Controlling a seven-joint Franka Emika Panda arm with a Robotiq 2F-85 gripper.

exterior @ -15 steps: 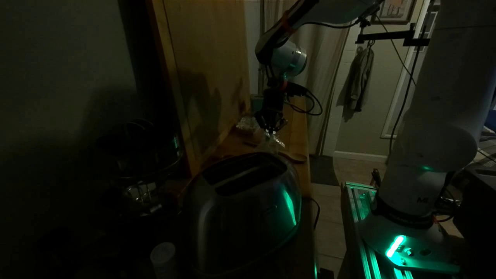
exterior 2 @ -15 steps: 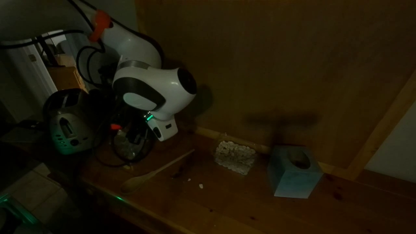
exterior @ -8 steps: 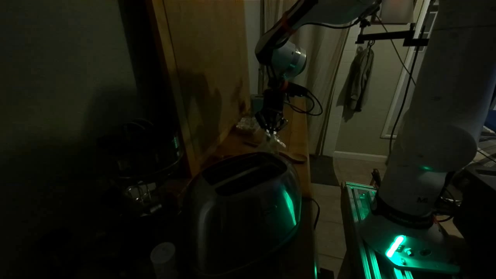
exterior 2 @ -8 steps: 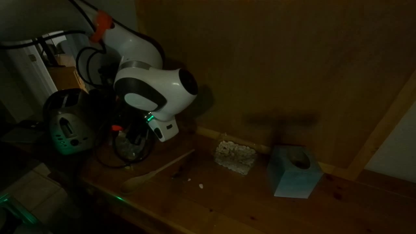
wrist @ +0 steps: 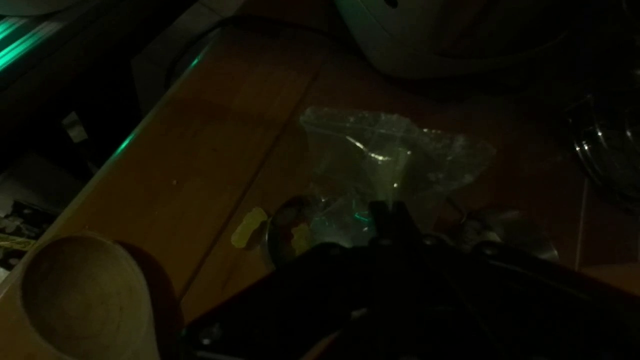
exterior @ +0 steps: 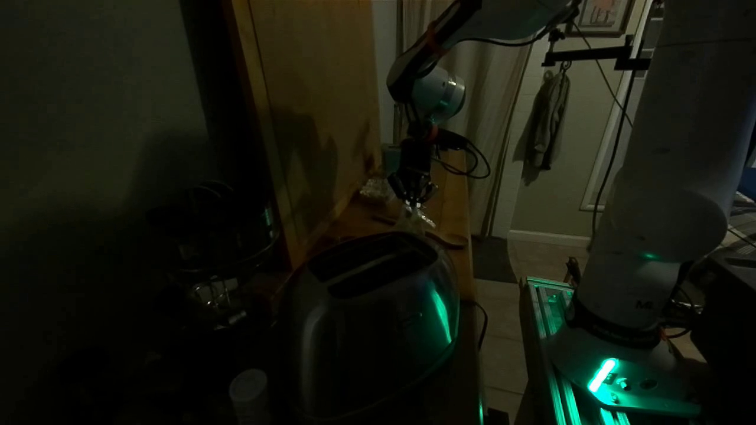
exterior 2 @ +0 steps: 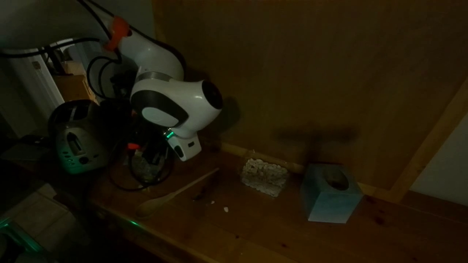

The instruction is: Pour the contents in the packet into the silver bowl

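Black end effector (wrist: 387, 205) pinches clear-plastic packet (wrist: 390, 147), partly hiding round silver bowl (wrist: 280, 220); wooden worktop (wrist: 210, 150) ends left in wrist view

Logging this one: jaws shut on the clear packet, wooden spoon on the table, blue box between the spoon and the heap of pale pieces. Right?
Not quite: the blue box isn't between them. An exterior view shows the heap of pale pieces between the wooden spoon and the box. The rest stands: jaws shut on the clear packet, spoon on the table.

Wooden counter (exterior 2: 263, 228): spoon (exterior 2: 166, 198), box (exterior 2: 331, 199), silver bowl (wrist: 520, 232) (partly hidden).
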